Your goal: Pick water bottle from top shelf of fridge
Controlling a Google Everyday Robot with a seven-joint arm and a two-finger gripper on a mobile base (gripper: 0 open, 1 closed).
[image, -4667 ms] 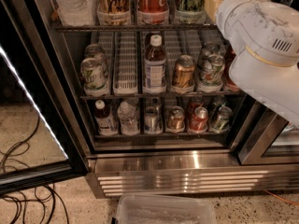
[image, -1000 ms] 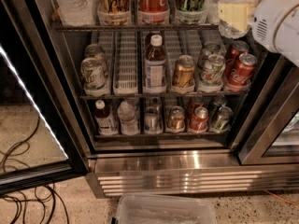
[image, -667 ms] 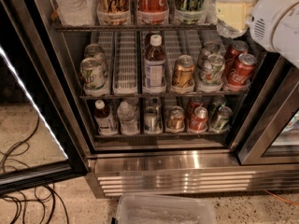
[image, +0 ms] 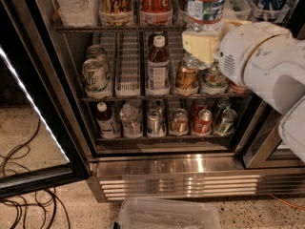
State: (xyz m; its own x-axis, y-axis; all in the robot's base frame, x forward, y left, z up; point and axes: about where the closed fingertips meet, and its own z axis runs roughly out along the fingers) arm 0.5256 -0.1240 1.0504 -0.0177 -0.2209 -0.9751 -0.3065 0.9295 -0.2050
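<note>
Because the water bottle [image: 206, 5] had stood at the right of the fridge's [image: 167, 168] top shelf [image: 95, 28], the robot's gripper [image: 203, 45] had reached there and now held it by its lower part.

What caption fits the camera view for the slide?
Robot tool holding the water bottle at the fridge's top shelf.

White arm [image: 267, 63]; seemingly cream gripper [image: 201, 45], upper right
</note>
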